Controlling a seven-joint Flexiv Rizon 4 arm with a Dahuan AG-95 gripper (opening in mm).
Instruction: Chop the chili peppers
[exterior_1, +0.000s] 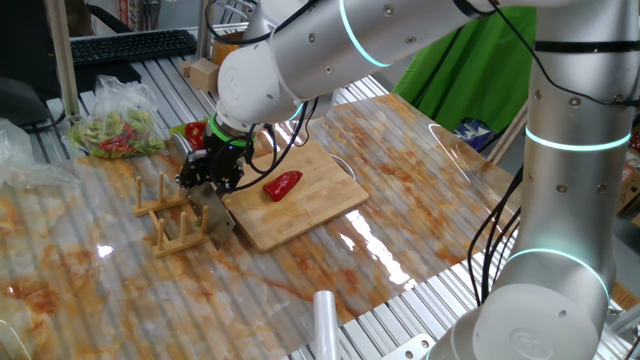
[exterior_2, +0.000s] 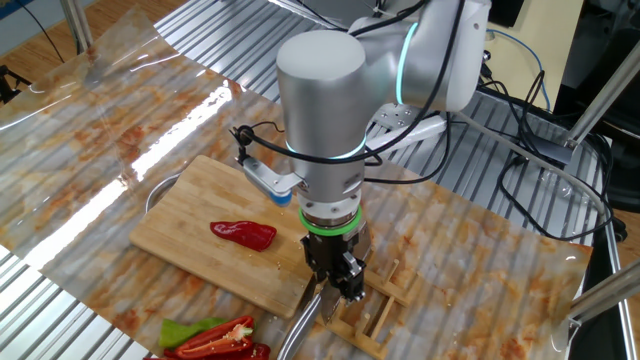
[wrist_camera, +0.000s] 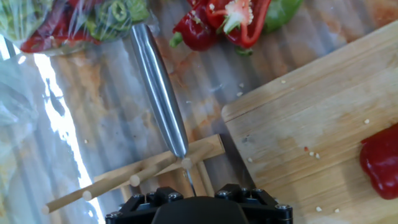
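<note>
Covering the slatted metal table (exterior_1: 130, 75) is a clear plastic sheet (exterior_1: 420, 180), wrinkled, glossy and printed with an orange-brown marble pattern. On it lies a wooden cutting board (exterior_1: 310, 205) with one red chili pepper (exterior_1: 283, 185) near its middle, also seen as a dark red piece in the other fixed view (exterior_2: 243, 234) and at the right edge of the hand view (wrist_camera: 380, 158). Hanging low over the board's near-left end, above a small wooden rack (exterior_1: 170, 215) of upright pegs, is the gripper (exterior_1: 210, 170); jaws hidden behind its black body, so cannot tell how wide they stand or whether they grip anything. Extending past the rack in the hand view is a knife (wrist_camera: 158, 87) with a shiny steel handle, its thin end reaching in under the hand. Beyond the knife, cut red and green pepper halves (wrist_camera: 233, 18) on the sheet, and a plastic bag (exterior_1: 115, 125) of chopped green and red scraps. Farther back, a black keyboard (exterior_1: 130, 45); to the right, a green cloth (exterior_1: 470, 70); black cables (exterior_2: 520, 160) trailing across the metal slats.
</note>
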